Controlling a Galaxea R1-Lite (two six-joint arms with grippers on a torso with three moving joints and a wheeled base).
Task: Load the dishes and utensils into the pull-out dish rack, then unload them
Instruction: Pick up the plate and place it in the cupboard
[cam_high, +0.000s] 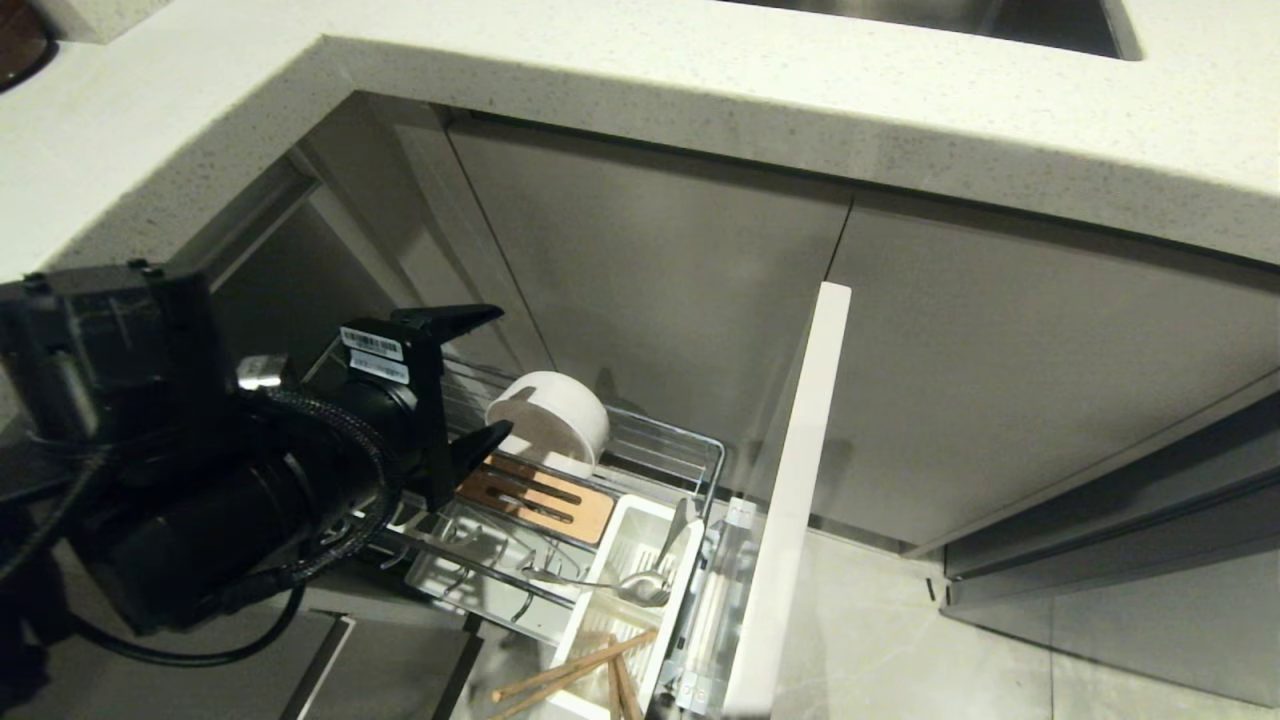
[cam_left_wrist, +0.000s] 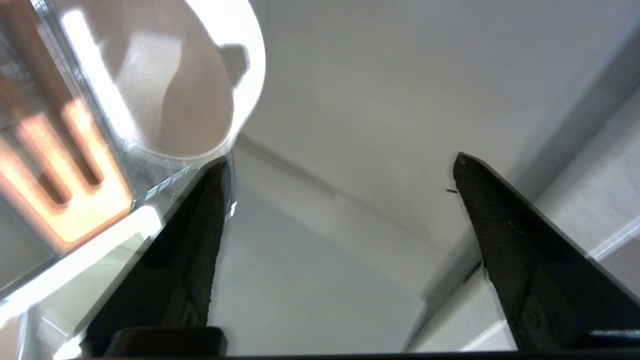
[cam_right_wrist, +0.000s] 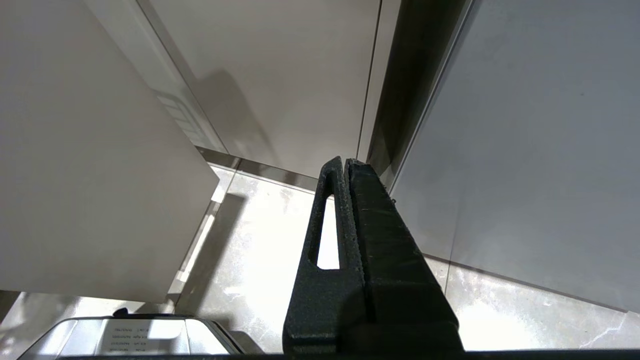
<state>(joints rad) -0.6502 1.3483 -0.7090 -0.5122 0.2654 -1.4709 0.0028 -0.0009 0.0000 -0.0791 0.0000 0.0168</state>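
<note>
**A:** Head view first: how far along is it?

**B:** The small off-white round bowl (cam_high: 548, 418) sits tilted in the chrome wire pull-out dish rack (cam_high: 668, 438), beside the slotted wooden plate-holder strip (cam_high: 538, 497). The slim silver metal spoon (cam_high: 640, 585) lies across the white plastic cutlery caddy (cam_high: 628, 590), and the light wooden chopsticks (cam_high: 575, 672) poke from its near end. I see no pink plate anywhere, so loading looks partly done at best, or unloading may have begun; I cannot tell which.

**A:** And the left gripper (cam_high: 478, 378)?

**B:** Spread wide and empty, just beside the bowl, over the rack's left side. The pale grey drawer front (cam_high: 800, 480) stands well to the right, and the speckled white countertop (cam_high: 640, 110) overhangs above, so room to rise is limited.

**A:** Left wrist view?

**B:** Both black fingers (cam_left_wrist: 200, 240) stand apart with nothing between them; the bowl (cam_left_wrist: 165, 80) is close to one tip, next to the wooden strip (cam_left_wrist: 75, 190).

**A:** Right wrist view?

**B:** The right gripper (cam_right_wrist: 346, 165) is clenched shut on nothing, parked low over the marbled floor tiles (cam_right_wrist: 270, 240), away from the rack.
</note>
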